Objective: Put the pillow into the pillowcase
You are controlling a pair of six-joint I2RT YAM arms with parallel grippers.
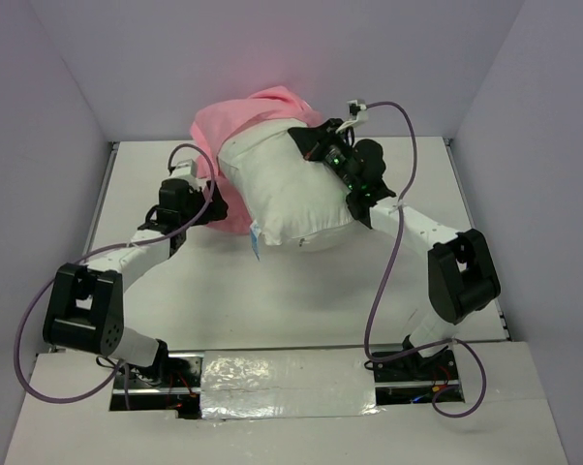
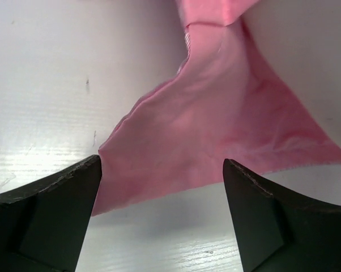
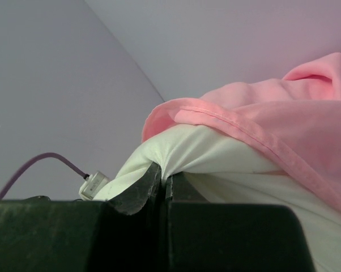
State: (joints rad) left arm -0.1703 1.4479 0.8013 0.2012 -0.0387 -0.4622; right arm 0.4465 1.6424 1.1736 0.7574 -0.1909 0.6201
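The white pillow (image 1: 291, 199) hangs from my right gripper over the middle back of the table, its blue-white tag (image 1: 256, 238) at the near edge. The pink pillowcase (image 1: 243, 116) covers its far end and spills down its left side. My right gripper (image 1: 309, 143) is shut on a pinch of pillow fabric at the pillow's far right top; the right wrist view shows the shut gripper (image 3: 163, 173) on the pillow (image 3: 216, 153) under the pillowcase hem (image 3: 284, 122). My left gripper (image 1: 206, 182) is open beside the pillowcase's left edge. In the left wrist view it (image 2: 162, 161) is low over a flat pink flap (image 2: 216, 130), holding nothing.
The white table (image 1: 272, 300) is boxed in by pale walls at the left, back and right. Purple cables (image 1: 383, 281) loop off both arms. A shiny foil strip (image 1: 282, 373) lies between the arm bases at the near edge.
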